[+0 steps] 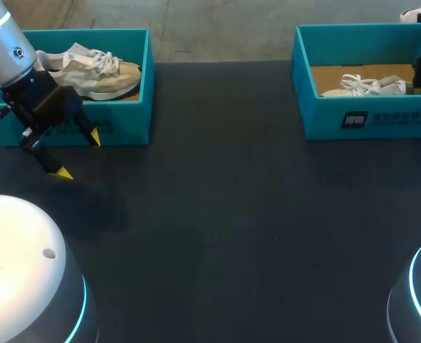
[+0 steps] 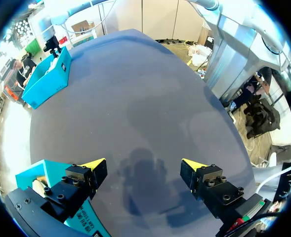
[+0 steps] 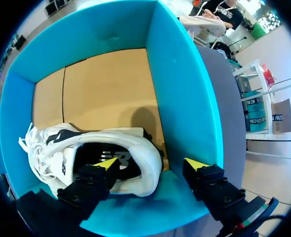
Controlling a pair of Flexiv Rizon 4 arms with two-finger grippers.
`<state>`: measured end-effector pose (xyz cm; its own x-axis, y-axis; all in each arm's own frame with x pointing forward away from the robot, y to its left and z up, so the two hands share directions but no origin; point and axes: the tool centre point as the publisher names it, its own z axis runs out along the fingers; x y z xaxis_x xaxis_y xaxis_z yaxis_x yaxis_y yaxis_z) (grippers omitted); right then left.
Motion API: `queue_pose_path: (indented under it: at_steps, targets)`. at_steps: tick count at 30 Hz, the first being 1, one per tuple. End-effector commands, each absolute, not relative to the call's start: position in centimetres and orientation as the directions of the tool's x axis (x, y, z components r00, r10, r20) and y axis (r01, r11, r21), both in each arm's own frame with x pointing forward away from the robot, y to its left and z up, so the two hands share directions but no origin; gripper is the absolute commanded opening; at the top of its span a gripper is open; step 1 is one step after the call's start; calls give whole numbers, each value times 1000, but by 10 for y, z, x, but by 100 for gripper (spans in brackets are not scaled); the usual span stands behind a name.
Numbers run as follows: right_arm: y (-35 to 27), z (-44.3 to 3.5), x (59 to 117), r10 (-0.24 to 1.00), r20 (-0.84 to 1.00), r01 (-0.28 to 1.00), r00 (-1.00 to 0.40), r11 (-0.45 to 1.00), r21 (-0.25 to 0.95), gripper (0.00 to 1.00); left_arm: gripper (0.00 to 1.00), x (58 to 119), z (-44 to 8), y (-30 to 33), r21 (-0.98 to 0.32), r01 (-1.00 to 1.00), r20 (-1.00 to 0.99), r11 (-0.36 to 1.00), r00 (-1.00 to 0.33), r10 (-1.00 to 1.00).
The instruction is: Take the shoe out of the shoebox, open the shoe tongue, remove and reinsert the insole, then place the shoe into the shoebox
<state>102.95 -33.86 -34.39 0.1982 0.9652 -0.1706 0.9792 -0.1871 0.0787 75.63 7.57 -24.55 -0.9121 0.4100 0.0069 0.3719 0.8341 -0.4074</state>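
A white shoe [image 1: 364,86] stands upright in the teal shoebox [image 1: 371,118] at the table's back right. My right gripper [image 1: 419,80] hangs inside that box at the shoe's heel end. In the right wrist view it [image 3: 150,165] is open: one fingertip sits over the dark mouth of the white shoe [image 3: 86,148], the other over the floor by the box wall [image 3: 180,98], with the heel collar between them. My left gripper [image 1: 79,155] is open and empty, well above the table [image 2: 150,108] in front of the left box.
A second teal box [image 1: 144,78] at the back left holds a beige shoe [image 1: 96,71]. The dark table [image 1: 231,214] stretches between the two boxes. The arms' rounded bases [image 1: 17,264] fill the near corners.
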Motion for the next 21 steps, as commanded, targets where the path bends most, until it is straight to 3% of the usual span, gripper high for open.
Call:
queue_pose_path:
  at_steps: [1, 21]
  targets:
    - [-340, -331, 1023, 964, -171, 978, 204, -191, 89, 100, 100, 755, -245, 76, -406, 372, 6, 835, -912, 410]
    - [-293, -261, 997, 977, -101, 981, 191, -187, 48, 100, 100, 755, -245, 76, -406, 372, 6, 835, -912, 410]
